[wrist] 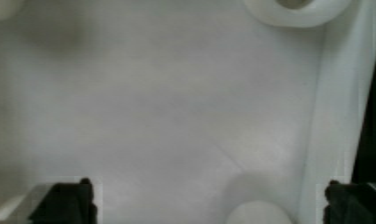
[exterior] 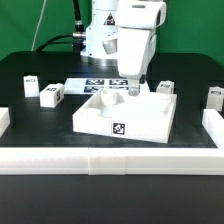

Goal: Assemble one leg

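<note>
The arm [exterior: 118, 28] wears smooth, glossy white shells with rounded edges, and grey shaded seams show where one shell meets the next. Black cables [exterior: 62, 41] run behind it, on the side of the desk's far edge. The gripper [exterior: 131, 88] has a boxy white housing that narrows downward into a darker grey tip. In the wrist view its fingers [wrist: 64, 203] are black and flat-sided, too blurred for finer detail.

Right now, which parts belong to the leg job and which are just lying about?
Job: legs; tray-like part; gripper, open.
Lying about: marker board; white border rails.
</note>
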{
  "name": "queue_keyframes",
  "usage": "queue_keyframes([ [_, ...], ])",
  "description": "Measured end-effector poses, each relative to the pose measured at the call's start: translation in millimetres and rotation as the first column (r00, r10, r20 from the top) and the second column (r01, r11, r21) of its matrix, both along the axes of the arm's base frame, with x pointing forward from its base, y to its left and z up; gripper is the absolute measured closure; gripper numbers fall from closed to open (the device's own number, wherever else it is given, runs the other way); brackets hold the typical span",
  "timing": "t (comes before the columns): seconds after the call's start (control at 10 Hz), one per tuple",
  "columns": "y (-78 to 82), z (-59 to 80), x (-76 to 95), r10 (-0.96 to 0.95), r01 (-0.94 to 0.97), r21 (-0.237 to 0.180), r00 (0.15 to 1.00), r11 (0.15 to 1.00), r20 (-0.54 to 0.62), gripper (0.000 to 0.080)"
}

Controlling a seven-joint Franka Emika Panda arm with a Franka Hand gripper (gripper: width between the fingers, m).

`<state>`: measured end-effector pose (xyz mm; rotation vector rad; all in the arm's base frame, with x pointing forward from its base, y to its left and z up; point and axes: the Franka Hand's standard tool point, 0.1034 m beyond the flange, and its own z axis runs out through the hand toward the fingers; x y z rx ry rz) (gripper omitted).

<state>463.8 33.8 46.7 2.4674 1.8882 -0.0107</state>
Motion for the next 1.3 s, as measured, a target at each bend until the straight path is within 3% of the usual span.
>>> queue_keyframes([
  [0.1,-1.6,-6.4,-4.8,-0.004,0.004,0.002,1.0,1.0,-0.01,0.015],
  [0.3,6.0,-16.1,-35.9,-0.001,0.001,0.018,1.0,1.0,-0.016,0.015],
  [0.5,13.9,-23.7,-52.0,0.014,-0.013,0.035,1.0,0.999,-0.01,0.015],
  [0.8,12.4,-39.6,-55.4,0.007,-0.006,0.043,1.0,0.999,-0.028,0.015],
  [1.2,14.2,-39.3,-49.2,0.009,-0.008,0.044,1.0,0.999,-0.021,0.0178],
  [1.3,14.2,-39.3,-49.2,0.009,-0.008,0.044,1.0,0.999,-0.021,0.0318],
])
